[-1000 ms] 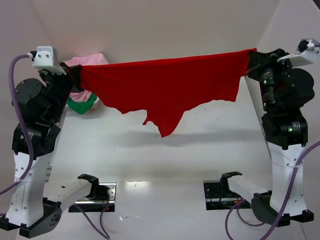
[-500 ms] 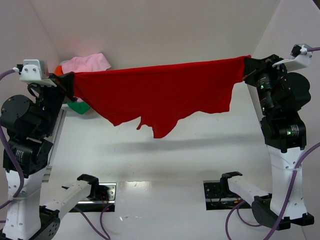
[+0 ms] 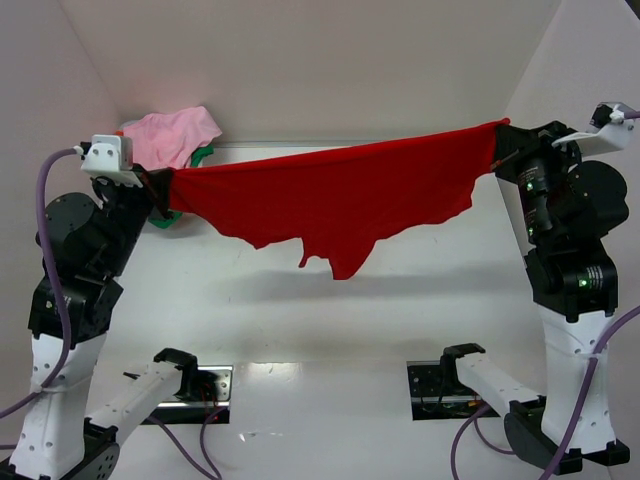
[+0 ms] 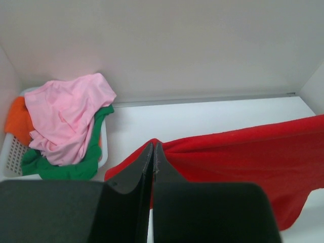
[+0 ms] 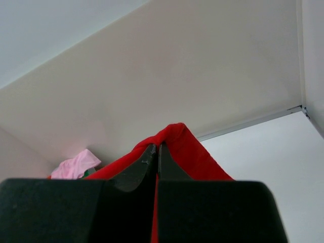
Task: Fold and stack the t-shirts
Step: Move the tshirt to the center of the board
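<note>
Red t-shirt [image 3: 340, 200] aloft, long axis left-right, ends pinched by left hand [image 3: 165, 188] and right hand [image 3: 503, 140], hem downward.

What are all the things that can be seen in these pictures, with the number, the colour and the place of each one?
red t-shirt: 1, bright red, stretched in the air above the table, one end in each hand
pink t-shirt: 1, light pink, crumpled on top of the pile in the basket
green t-shirt: 1, green, under the pink one, spilling over the basket's rim
orange t-shirt: 1, orange, left side of the basket, mostly hidden
basket: 1, white, perforated, far left corner of the table
table: 1, white, under everything
left arm: 1, black and white, left side
right arm: 1, black and white, right side
left hand: 1, black, shut on the red t-shirt
right hand: 1, black, shut on the red t-shirt
</note>
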Available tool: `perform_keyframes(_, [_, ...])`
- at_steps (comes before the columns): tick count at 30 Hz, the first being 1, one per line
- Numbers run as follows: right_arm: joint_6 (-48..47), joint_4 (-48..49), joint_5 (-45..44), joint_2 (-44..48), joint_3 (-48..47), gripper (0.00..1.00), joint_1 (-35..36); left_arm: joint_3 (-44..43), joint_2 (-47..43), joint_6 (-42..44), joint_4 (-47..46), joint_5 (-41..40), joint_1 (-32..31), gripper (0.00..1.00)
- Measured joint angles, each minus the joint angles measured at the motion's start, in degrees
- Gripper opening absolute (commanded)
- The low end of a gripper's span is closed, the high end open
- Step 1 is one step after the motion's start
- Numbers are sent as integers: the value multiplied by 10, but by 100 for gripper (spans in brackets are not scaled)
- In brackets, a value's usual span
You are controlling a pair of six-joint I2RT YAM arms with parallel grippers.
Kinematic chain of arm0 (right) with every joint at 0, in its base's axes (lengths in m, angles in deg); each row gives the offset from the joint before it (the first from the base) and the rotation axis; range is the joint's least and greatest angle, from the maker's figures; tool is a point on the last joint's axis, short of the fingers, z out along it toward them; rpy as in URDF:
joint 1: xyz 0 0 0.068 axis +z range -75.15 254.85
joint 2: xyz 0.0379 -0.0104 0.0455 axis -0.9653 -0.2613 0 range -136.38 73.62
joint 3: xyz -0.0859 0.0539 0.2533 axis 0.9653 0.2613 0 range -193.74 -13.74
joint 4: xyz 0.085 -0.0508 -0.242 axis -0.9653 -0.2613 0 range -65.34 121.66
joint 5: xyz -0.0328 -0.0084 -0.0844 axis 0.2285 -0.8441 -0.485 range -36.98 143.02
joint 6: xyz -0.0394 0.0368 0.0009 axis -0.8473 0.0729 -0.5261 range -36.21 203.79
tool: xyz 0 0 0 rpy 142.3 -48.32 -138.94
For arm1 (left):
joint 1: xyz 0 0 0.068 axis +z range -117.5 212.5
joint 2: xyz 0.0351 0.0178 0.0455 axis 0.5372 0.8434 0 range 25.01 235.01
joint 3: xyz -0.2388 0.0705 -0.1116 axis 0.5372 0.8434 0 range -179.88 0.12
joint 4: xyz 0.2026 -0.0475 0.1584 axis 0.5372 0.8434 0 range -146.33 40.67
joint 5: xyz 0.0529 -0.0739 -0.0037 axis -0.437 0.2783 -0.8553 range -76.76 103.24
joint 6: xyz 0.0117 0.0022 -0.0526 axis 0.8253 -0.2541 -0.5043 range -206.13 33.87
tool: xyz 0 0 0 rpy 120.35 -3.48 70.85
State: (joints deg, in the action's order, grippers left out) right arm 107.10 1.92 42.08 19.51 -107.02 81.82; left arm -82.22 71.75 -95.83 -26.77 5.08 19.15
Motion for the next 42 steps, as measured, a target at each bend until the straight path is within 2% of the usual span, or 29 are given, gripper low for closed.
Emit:
perform_keyframes(24, [-2, 3, -5, 4, 59, 0, 0, 14, -1, 0, -4, 10, 0, 0])
perform_keyframes(31, [14, -9, 17, 41, 113, 0, 0, 13, -16, 0, 2, 10, 0, 0])
perform_keyframes(37, [26, -31, 45, 94, 111, 0, -1, -18, -41, -2, 28, 9, 0, 0])
perform_keyframes(42, [28, -67, 62, 135, 70, 0, -1, -60, -71, -13, 45, 4, 0, 0])
